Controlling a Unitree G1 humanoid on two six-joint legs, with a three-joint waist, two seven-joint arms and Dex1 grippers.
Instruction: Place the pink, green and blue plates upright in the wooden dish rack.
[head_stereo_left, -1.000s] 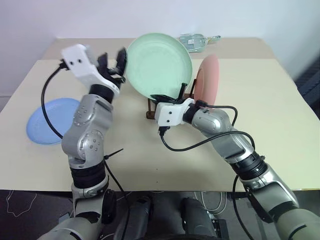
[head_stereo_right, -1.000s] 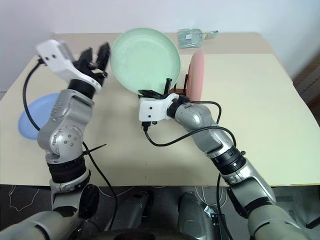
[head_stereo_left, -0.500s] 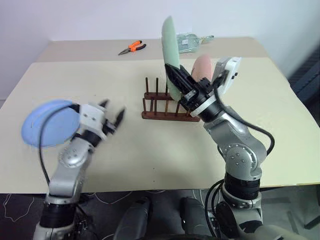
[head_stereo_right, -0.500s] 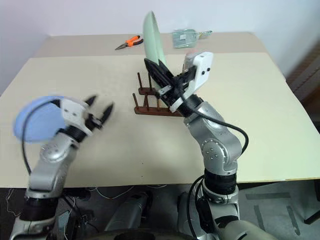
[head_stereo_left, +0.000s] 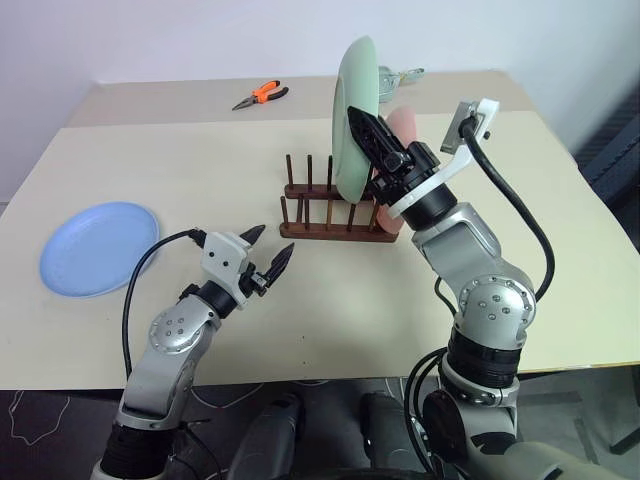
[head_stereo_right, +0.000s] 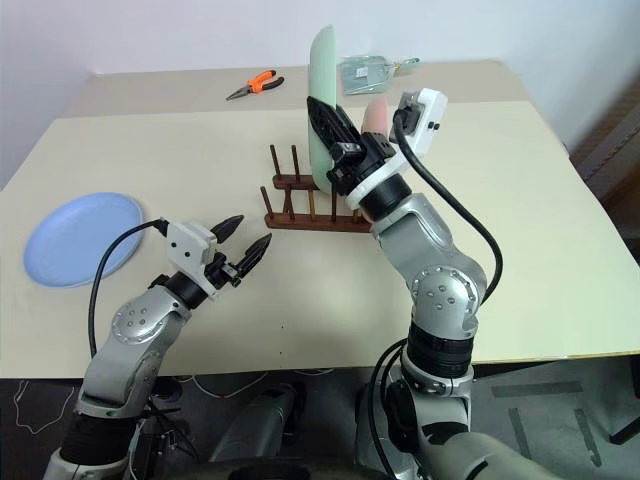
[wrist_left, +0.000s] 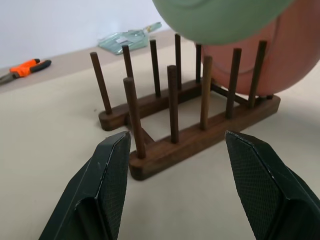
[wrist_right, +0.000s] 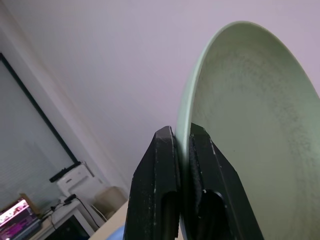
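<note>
1. A pale beige tabletop (head_stereo_left: 330, 300) carries everything; a second, like-coloured surface adjoins its far edge, and behind that stands a plain light wall.
2. On the far surface lie orange-handled pliers (head_stereo_left: 262, 95) and a clear plastic packet (head_stereo_right: 364, 72), well apart from each other.
3. The small dark brown wooden dish rack (head_stereo_left: 330, 215) with thin upright pegs stands near the middle of the tabletop.
4. The pale salmon pink round plate (head_stereo_left: 404, 130) stands on edge at the rack's right end, between pegs.
5. The mint green round plate (head_stereo_left: 355, 110) is held on edge above the rack, just left of the pink one, its lower rim close over the pegs; whether it touches the rack cannot be told.
6. The right pincer (head_stereo_left: 368, 128) is clenched on the green plate's rim, one black finger on each face.
7. The light blue round plate (head_stereo_left: 98, 248) lies flat near the tabletop's left edge, well apart from the rack.
8. The left pincer (head_stereo_left: 268, 256) hangs low over the tabletop left of the rack, released and holding nothing, its tips towards the rack.
9. The left wrist view brings the rack up close, two rows of pegs on parallel base bars, with the pink plate behind the end pegs.
10. The right wrist view shows a dark-framed window and a lit screen in the room beyond.
</note>
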